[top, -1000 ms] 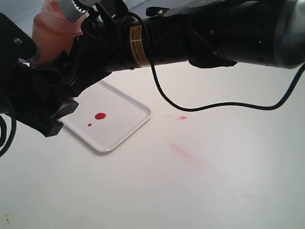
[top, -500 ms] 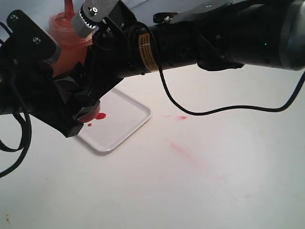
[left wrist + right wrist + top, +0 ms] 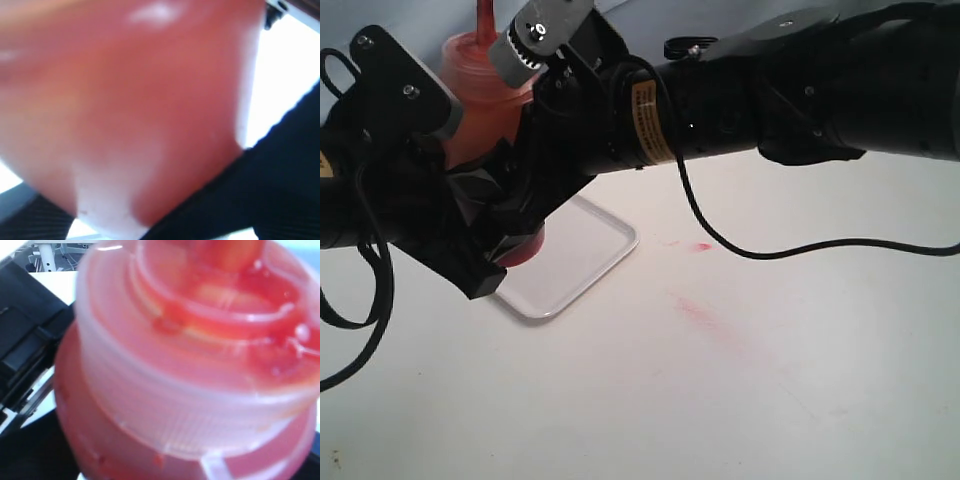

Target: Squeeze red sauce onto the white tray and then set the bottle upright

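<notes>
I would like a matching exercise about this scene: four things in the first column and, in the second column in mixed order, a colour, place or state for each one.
Column one
1. bottle
2. white tray
3. long smear
4. cable

Column two
A. black, curving over the table
B. orange-red, nozzle pointing up
C. faint pink, on the table to the right of the tray
D. glossy and flat, partly hidden

Pairs: 1-B, 2-D, 3-C, 4-A
</notes>
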{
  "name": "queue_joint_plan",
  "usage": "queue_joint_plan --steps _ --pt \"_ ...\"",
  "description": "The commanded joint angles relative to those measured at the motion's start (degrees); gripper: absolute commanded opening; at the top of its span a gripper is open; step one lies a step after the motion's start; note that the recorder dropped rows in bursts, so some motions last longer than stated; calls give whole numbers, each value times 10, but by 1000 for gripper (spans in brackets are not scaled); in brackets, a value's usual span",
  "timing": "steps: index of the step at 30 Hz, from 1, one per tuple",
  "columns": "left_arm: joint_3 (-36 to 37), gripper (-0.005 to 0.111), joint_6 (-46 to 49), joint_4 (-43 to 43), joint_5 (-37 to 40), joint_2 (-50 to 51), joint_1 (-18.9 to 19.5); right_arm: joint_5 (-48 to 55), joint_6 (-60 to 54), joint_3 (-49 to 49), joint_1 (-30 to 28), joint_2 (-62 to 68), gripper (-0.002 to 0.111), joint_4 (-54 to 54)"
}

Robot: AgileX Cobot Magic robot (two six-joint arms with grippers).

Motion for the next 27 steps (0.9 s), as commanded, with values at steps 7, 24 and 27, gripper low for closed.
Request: queue_joint_plan --steps 7,24,27 --pt "-13 70 16 -27 -96 48 -89 -8 -7 81 -38 -12 0 -20" --pt "-14 70 12 -25 -198 152 -155 58 -21 207 -77 -75 0 -20" --pt "-14 70 12 -25 -265 191 -192 87 -22 250 -85 -88 0 -20"
